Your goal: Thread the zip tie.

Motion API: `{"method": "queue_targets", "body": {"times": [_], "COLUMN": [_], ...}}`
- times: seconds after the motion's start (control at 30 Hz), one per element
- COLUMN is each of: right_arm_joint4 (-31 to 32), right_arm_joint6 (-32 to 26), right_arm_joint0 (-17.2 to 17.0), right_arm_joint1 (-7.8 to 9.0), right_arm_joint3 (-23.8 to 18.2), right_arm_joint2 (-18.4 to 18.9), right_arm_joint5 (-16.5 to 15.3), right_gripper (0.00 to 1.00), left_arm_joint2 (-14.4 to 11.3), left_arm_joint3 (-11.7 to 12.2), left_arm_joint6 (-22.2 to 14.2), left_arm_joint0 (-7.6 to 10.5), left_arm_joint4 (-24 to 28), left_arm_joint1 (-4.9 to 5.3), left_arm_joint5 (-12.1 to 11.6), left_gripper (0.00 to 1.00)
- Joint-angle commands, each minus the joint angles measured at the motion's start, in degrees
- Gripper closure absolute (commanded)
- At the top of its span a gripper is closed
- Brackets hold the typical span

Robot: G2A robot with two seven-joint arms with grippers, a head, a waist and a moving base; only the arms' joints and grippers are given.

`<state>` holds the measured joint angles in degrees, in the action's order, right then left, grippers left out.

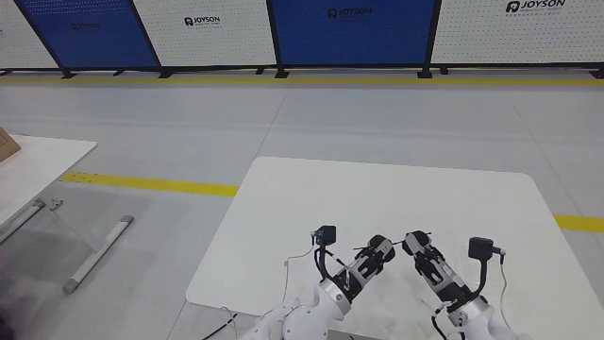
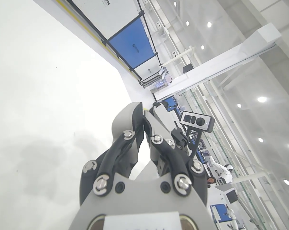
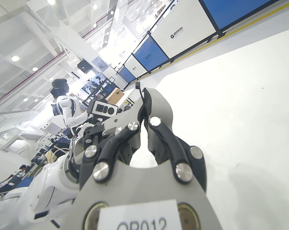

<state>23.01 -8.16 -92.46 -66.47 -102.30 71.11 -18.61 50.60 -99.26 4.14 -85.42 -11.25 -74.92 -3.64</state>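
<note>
Right gripper jaws clenched on a black zip tie, left gripper jaws pressed together just beside it, white table beneath, blue and white partition panels behind.

White table; blue-white panels behind; yellow floor line.

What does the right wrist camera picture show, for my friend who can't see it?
The right gripper is shut on a thin black zip tie, and the tie's end pokes out past the fingertips. A white table lies beyond it, with blue and white wall panels farther back.
</note>
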Motion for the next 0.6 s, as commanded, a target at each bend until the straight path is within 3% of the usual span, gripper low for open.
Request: {"method": "queue_targets", "body": {"times": [0.0,0.4,0.43,0.47,0.5,0.57], "right_arm_joint4": [-0.11,-0.59,-0.59,-0.55,-0.50,-0.30], "right_arm_joint6": [-0.23,-1.39,-1.36,-1.28,-1.21,-1.05], "right_arm_joint0": [0.05,0.26,0.24,0.20,0.17,0.12], "right_arm_joint1": [-0.03,-0.21,-0.21,-0.22,-0.23,-0.26], "right_arm_joint3": [-0.01,-0.17,-0.19,-0.22,-0.22,-0.24], "right_arm_joint2": [-0.01,-0.02,0.03,0.09,0.12,0.18], "right_arm_joint5": [0.11,0.80,0.73,0.68,0.66,0.72], "right_gripper": [1.00,1.00,1.00,1.00,1.00,1.00], "left_arm_joint2": [-0.05,-0.03,-0.01,0.02,0.06,0.17], "left_arm_joint3": [0.00,-0.05,-0.04,-0.05,-0.07,-0.08], "left_arm_joint6": [-0.11,-0.38,-0.44,-0.54,-0.58,-0.59], "left_arm_joint0": [0.03,-0.01,-0.01,-0.01,-0.01,-0.02], "left_arm_joint4": [-0.19,-0.40,-0.34,-0.27,-0.18,-0.13], "left_arm_joint1": [-0.02,-0.08,-0.08,-0.08,-0.08,-0.08], "left_arm_joint5": [0.06,-0.09,-0.13,-0.22,-0.28,-0.32], "left_gripper": [1.00,1.00,0.75,0.63,0.53,0.47]}}
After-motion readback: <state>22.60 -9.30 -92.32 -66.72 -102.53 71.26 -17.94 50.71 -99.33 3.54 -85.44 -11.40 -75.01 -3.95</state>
